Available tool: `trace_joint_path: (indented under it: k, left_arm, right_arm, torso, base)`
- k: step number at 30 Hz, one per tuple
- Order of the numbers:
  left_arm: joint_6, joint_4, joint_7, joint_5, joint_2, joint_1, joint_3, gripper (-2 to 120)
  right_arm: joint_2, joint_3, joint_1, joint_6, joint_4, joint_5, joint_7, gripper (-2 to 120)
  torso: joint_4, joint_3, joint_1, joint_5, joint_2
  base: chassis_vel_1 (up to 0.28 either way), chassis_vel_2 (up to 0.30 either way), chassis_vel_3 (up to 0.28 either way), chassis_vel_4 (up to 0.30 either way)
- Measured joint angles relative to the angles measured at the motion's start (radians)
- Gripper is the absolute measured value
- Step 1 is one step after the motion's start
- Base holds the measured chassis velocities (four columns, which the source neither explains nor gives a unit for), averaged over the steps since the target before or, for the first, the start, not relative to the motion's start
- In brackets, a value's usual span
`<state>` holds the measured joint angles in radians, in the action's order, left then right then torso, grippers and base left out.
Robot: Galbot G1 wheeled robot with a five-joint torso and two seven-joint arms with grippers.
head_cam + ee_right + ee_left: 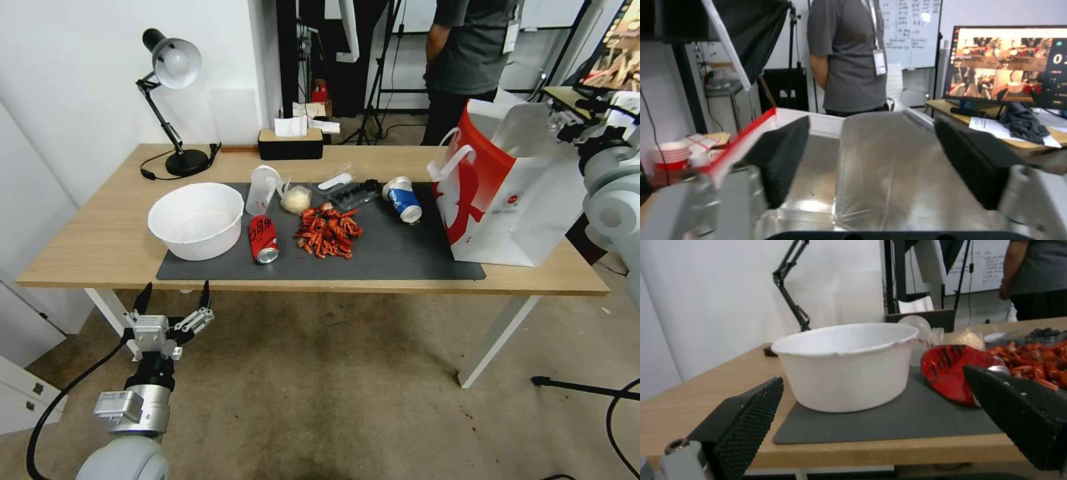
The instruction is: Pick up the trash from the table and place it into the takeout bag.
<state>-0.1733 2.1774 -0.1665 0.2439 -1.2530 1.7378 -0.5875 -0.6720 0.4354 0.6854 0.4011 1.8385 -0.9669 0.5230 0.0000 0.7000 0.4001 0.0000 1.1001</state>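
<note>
On the dark grey mat [400, 257] of the table [93, 247] lies the trash: a white bowl [195, 220], a red cola can [263, 239] on its side, a clear plastic cup [262, 189], a wrapped whitish lump [296, 198], a pile of red shells [328, 231] and a blue-and-white can [403, 199]. The takeout bag [507, 183] stands at the table's right end. My left gripper [173, 297] is held open in front of the table's front edge, above table height, facing the bowl [844, 366] and cola can [951, 370]. My right gripper [871, 128] is open above the bag's foil lining [880, 173], holding nothing.
A black desk lamp [175, 67] and a tissue box [290, 143] stand along the table's back edge. A black tray [353, 192] lies behind the shells. A person stands behind the table near the bag. Bare floor lies before the table.
</note>
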Motion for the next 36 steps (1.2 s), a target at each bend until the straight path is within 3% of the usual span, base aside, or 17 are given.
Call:
trace_joint_path:
  k: [6, 14, 19, 22, 24, 29, 31, 36]
  left_arm:
    - [0.012, 0.01, 0.006, 0.004, 0.0, -0.003, -0.001, 100]
    - [0.011, 0.006, 0.005, 0.011, 0.005, -0.008, -0.007, 100]
    - [0.006, 0.002, 0.005, 0.013, 0.004, -0.009, -0.007, 100]
    - [-0.001, 0.001, 0.008, 0.017, 0.004, -0.01, -0.007, 100]
    - [-0.008, -0.001, 0.011, 0.022, 0.006, -0.01, -0.008, 100]
    - [-0.024, -0.009, 0.022, 0.023, 0.009, -0.005, -0.012, 100]
    - [-0.042, -0.018, 0.031, 0.023, 0.013, 0.002, -0.017, 100]
    - [-0.065, -0.033, 0.041, 0.025, 0.019, 0.008, -0.02, 100]
  right_arm:
    - [-0.004, -0.001, 0.002, -0.02, 0.009, -0.019, -0.024, 99]
    - [-0.001, 0.017, 0.026, -0.137, 0.067, -0.103, -0.142, 100]
    - [-0.002, 0.067, 0.153, -0.228, 0.185, -0.137, -0.279, 100]
    - [-0.024, 0.083, 0.255, -0.29, 0.24, -0.093, -0.35, 100]
    - [-0.074, 0.099, 0.397, -0.408, 0.274, 0.018, -0.43, 100]
    - [-0.162, 0.107, 0.576, -0.541, 0.302, 0.152, -0.494, 100]
    - [-0.238, 0.111, 0.701, -0.625, 0.303, 0.255, -0.532, 100]
    - [-0.333, 0.11, 0.834, -0.72, 0.28, 0.351, -0.56, 100]
  torso:
    - [0.0, 0.0, 0.0, 0.0001, 0.0]
    - [0.0002, 0.0, 0.0, 0.0, 0.0]
    - [0.0, 0.0, 0.0, -0.0002, 0.0]
    - [0.0, 0.0, 0.0, -0.0002, 0.0]
    - [0.0003, 0.0, 0.0, 0.0, 0.0]
    - [-0.0002, 0.0, 0.0, 0.0001, 0.0]
    - [-0.0001, 0.0, 0.0, 0.0003, 0.0]
    - [0.0, 0.0, 0.0, -0.0002, 0.0]
  base:
    - [0.0, 0.0, 0.0, 0.0]
    - [0.0, 0.0, 0.0, 0.0]
    - [0.0, 0.0, 0.0, 0.0]
    - [0.0, 0.0, 0.0, 0.0]
    - [0.0, 0.0, 0.0, 0.0]
    - [0.0, 0.0, 0.0, 0.0]
    - [0.0, 0.0, 0.0, 0.0]
    - [0.0, 0.0, 0.0, 0.0]
